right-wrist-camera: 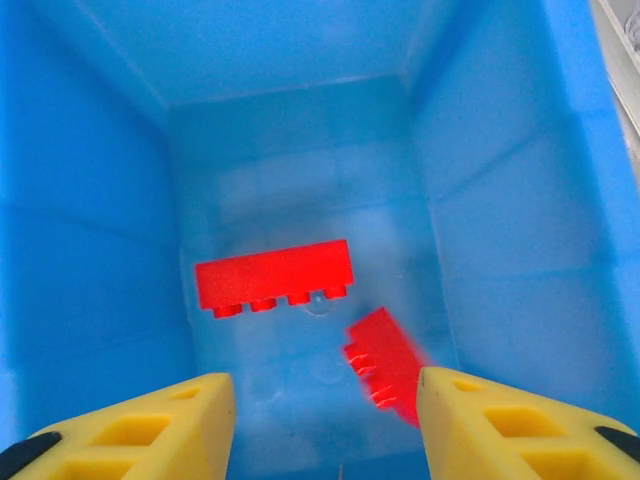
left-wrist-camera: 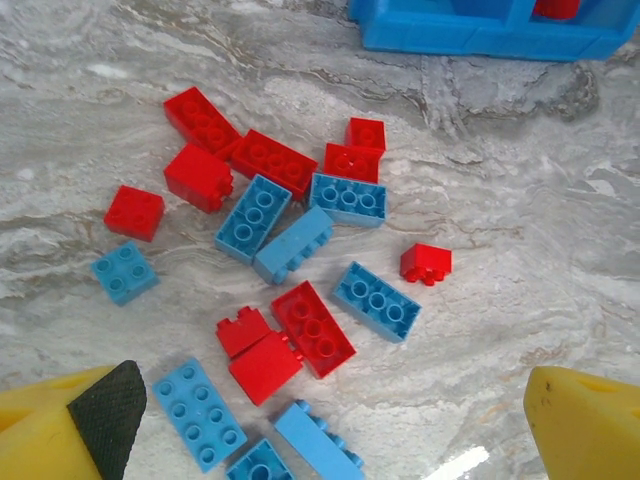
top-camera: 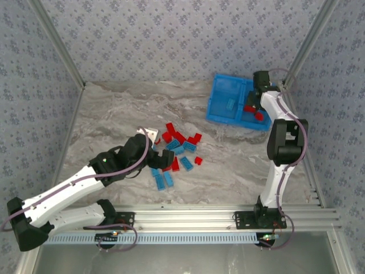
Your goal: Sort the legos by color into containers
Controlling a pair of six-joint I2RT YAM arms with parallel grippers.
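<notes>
1. My left gripper (left-wrist-camera: 325, 428): yellow fingers (left-wrist-camera: 585, 425) spread wide, nothing between them. In the overhead view it sits left of centre, over the near edge of the scattered pile.

2. Loose legos (left-wrist-camera: 312, 328): red and light blue bricks mixed together on the marbled bench (top-camera: 114, 114), at the middle of the overhead view and well apart from the bin. In my left wrist view, reds gather toward the upper left. Blues run through the middle and along the bottom edge. One small red brick (left-wrist-camera: 426, 263) lies alone to the right.

3. Blue bin (top-camera: 219, 85): upper right of the overhead view, split by a divider into two compartments. The left compartment holds a light blue brick (top-camera: 231, 104). The right compartment holds red ones.

4. My right gripper (right-wrist-camera: 325, 420): lowered over the right compartment, fingers apart and clamped on nothing. Beneath it, a long red brick (right-wrist-camera: 273, 277) lies on the floor, studs facing the bottom of the frame. A second red brick (right-wrist-camera: 385, 365), tilted and blurred, shows just beside my right finger at lower centre.
</notes>
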